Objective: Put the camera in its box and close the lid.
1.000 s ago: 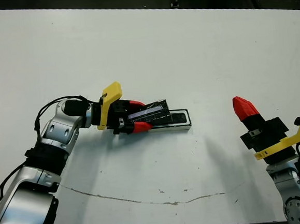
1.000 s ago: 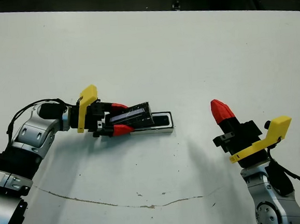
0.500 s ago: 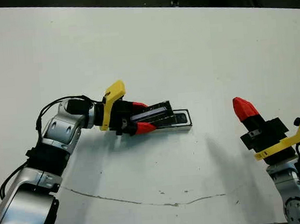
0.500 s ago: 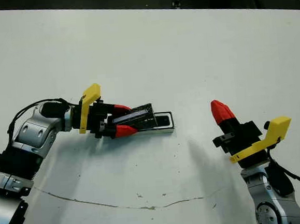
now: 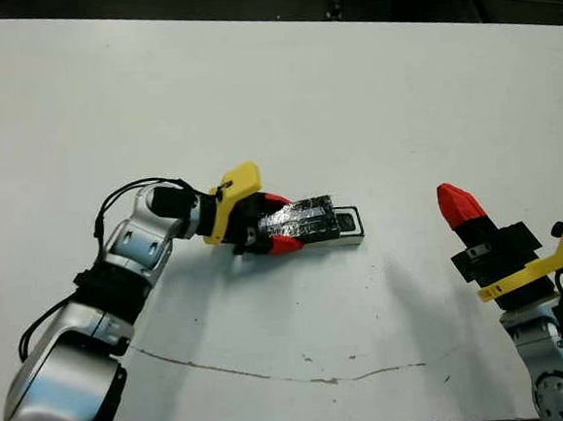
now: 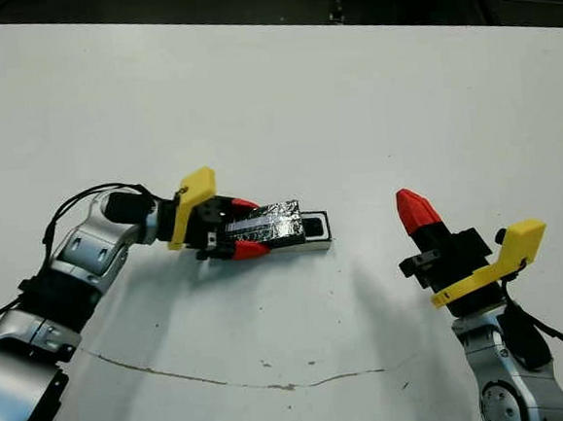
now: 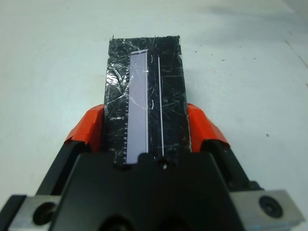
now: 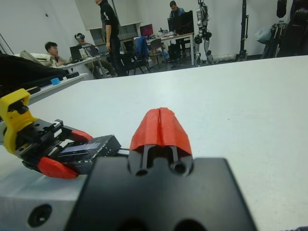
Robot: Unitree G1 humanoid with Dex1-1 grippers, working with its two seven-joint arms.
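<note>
My left gripper [image 5: 283,222] is shut on the glossy black lid [image 5: 311,215], one red finger [image 7: 89,127] on each long side. The lid's pale stripe [image 7: 137,96] runs along its top. The lid lies almost flat over the box [image 5: 358,232], covering all but the box's right end. In that uncovered end a dark shape, the camera [image 5: 346,223], shows inside. My right gripper [image 5: 457,204] is shut on nothing and hovers to the right, well apart from the box. The right wrist view shows the lid [image 8: 94,146] beyond the closed fingers [image 8: 160,126].
A long thin crack line [image 5: 274,367] crosses the white table near its front edge. Beyond the table's far side, the right wrist view shows people [image 8: 109,29] at desks.
The left gripper has carried the lid to the right and tipped it down flatter over the box, covering more of it. The right arm has stayed put. The head view shifted slightly.
</note>
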